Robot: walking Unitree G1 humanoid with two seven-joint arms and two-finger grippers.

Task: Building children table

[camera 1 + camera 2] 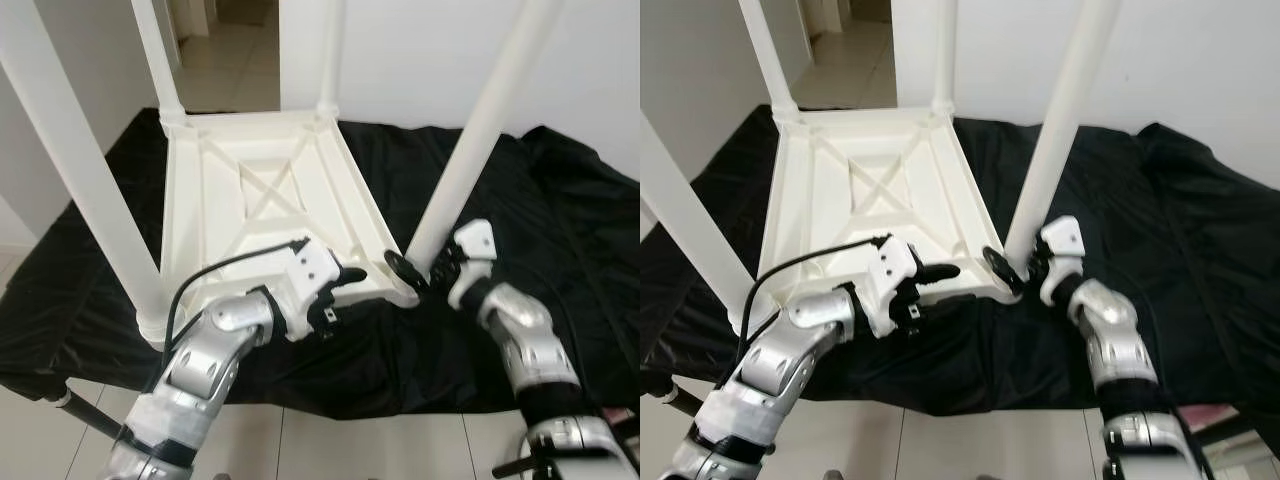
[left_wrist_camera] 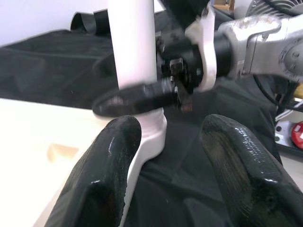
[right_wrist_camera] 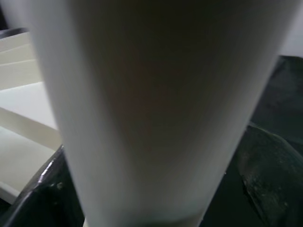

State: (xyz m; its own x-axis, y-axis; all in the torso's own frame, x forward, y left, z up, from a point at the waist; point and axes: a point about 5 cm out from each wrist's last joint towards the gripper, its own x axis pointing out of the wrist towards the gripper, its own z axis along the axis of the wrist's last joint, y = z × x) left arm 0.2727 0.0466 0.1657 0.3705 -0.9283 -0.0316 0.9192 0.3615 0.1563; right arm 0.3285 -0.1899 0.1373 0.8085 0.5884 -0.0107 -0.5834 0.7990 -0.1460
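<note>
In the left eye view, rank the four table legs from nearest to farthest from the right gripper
1. Near right leg, with the right gripper at its base.
2. Near left leg, across the frame's near edge.
3. Far right leg, at the back.
4. Far left leg, diagonally opposite.

White plastic children's table [image 1: 260, 200] lies upside down on a black cloth [image 1: 560, 230], ribbed underside with an X brace facing up. Four white round legs [image 1: 480, 130] stand upright from its corners, one at each.
</note>
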